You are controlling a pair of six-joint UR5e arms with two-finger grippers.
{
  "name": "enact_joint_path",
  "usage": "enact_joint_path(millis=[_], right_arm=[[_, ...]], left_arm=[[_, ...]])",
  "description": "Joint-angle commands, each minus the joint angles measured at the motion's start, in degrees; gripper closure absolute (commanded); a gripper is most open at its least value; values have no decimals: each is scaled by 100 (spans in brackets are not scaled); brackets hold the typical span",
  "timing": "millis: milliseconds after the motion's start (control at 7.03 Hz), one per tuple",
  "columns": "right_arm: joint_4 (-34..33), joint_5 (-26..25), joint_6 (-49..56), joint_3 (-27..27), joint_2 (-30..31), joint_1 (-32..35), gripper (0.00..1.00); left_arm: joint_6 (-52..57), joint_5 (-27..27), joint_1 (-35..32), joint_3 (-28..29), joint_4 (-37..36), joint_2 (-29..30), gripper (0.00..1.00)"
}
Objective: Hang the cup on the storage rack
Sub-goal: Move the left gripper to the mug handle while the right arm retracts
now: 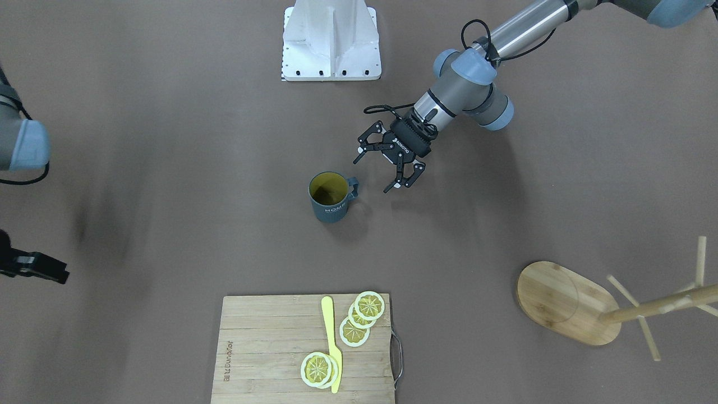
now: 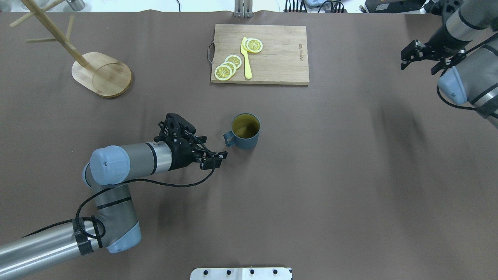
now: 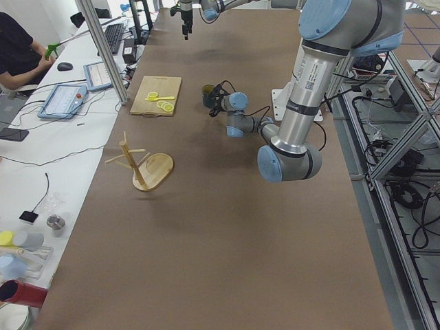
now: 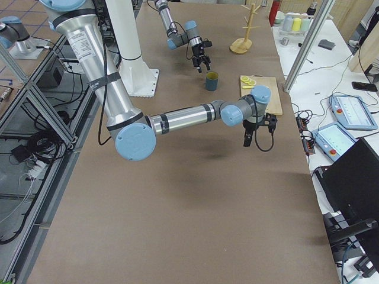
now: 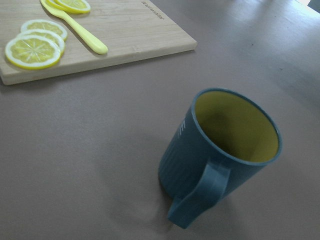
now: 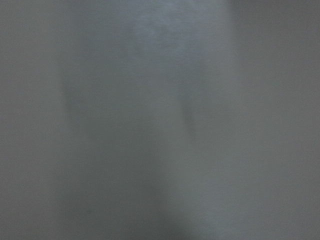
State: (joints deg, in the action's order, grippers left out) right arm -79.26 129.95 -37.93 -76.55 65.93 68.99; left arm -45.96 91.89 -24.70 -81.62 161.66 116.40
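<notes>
1. You have the cup (image 1: 331, 197) standing upright near the middle of the desk, its mustard inside facing up and its handle turned toward the left gripper (image 1: 371, 176).
2. The left gripper sits low just beside that handle, without touching it. Its claw is spread wide and holds nothing.
3. The storage rack (image 2: 102, 74) stands by the corner of the desk on your edge and the robot's left, well apart from the cup, with bare pegs.
4. The right gripper (image 2: 418, 69) hangs over the opposite end of your edge, its claw also wide and empty.
5. The cutting board (image 2: 272, 58) lies at the middle of your edge, carrying lemon slices (image 2: 229, 66) and a yellow knife (image 2: 246, 58).
6. The right wrist view gives you only grey blur.
</notes>
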Motion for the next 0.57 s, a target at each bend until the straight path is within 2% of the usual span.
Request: enact_joint_path(millis=[0, 284, 427], right_arm=[[-832, -5, 1521, 298, 69, 736, 0], [-881, 397, 1578, 272, 436, 1229, 0], [-872, 495, 1691, 228, 560, 1361, 0]], left_arm=[[-10, -57, 26, 93, 93, 188, 3], [-18, -58, 26, 111, 102, 277, 3], [-10, -58, 26, 111, 93, 330, 7]])
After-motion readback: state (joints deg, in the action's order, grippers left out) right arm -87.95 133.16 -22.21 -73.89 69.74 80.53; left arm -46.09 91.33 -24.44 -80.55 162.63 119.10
